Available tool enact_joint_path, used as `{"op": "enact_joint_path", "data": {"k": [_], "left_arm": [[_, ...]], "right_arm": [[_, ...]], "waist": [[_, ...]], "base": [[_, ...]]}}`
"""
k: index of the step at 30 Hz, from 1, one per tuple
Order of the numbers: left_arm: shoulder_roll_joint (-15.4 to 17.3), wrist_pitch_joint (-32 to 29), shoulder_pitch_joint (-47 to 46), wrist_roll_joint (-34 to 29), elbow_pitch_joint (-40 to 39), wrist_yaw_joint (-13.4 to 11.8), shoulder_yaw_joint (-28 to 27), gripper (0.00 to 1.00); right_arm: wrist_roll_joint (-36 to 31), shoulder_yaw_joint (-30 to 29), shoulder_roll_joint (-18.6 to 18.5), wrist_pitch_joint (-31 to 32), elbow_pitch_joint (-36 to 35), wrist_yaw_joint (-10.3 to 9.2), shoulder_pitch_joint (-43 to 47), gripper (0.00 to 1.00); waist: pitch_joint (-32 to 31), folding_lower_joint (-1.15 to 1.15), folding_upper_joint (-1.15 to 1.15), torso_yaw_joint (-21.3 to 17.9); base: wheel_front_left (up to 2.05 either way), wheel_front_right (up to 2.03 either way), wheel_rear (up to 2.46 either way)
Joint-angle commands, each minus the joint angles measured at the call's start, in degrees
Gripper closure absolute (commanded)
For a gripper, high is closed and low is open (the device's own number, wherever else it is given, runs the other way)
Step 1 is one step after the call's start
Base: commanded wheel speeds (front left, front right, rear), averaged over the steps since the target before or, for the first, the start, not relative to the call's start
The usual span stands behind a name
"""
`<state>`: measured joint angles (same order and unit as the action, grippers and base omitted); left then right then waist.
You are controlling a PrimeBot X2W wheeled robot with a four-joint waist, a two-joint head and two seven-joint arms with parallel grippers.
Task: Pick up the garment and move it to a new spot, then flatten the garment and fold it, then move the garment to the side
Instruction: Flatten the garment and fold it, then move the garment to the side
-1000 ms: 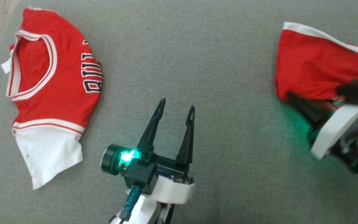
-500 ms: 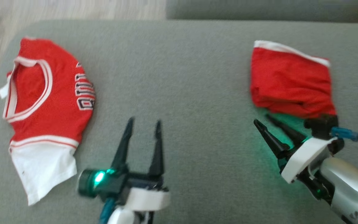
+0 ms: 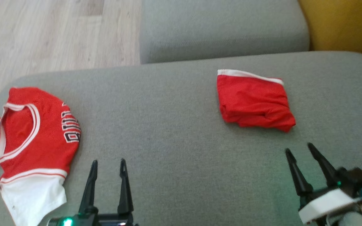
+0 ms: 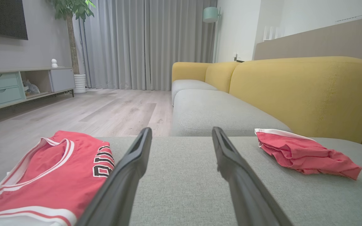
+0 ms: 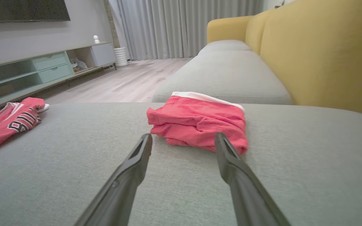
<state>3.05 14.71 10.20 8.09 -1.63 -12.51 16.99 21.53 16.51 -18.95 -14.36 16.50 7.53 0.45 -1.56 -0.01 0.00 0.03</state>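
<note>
I am looking down on a broad grey woven-fabric sofa cushion [image 3: 168,125]. On its far left lies a red mesh basketball jersey with white trim and black lettering [image 3: 33,138], neckline toward the left edge and a white panel at its near end.

Just right of the jersey, at the near edge, is my left gripper [image 3: 108,161]. Its two dark fingers point away from me with clear space between them. They are released and hold nothing, above bare cushion.

Further right and farther from me lies the folded red fabric garment with a white band [image 3: 253,102], flat on the cushion right of centre. Its long axis runs left to right, tilted slightly so the right end sits nearer to me. The white band lines the far edge, and the rumpled, layered fold faces me. Its near right corner juts out to a point.

Near the garment, at the right, is my right gripper [image 3: 298,148], fingers spread and empty. The tips aim toward the garment but stop short of it.

Beyond are pale wood flooring [image 3: 42,31] on the far left and a mustard-yellow sofa backrest [image 3: 341,25] on the far right.
</note>
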Motion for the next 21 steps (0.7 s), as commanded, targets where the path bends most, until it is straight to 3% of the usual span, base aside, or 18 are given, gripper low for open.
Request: {"op": "enact_joint_path", "data": {"k": [1,11,21], "left_arm": [[-0.11,0.29,-0.86,-0.36,-1.97,0.46,-2.65,0.00],[-0.16,0.29,1.83,-0.37,0.02,1.58,-4.25,0.00],[-0.16,0.29,2.55,0.14,1.09,1.96,-4.59,0.00]], "right_arm": [[-2.24,-1.67,0.85,-0.62,-2.74,-0.04,-0.29,0.00],[-8.62,-6.80,6.10,-0.63,-4.62,-0.04,5.14,0.00],[-9.22,-7.63,7.13,-0.63,-6.21,-0.04,5.39,0.00]], "waist": [[-1.21,0.01,0.00,-0.71],[-1.99,0.01,0.00,-0.76],[-1.95,0.01,0.00,-0.37]], "base": [[0.00,0.00,0.00],[0.00,0.00,0.00],[0.00,0.00,0.00]]}}
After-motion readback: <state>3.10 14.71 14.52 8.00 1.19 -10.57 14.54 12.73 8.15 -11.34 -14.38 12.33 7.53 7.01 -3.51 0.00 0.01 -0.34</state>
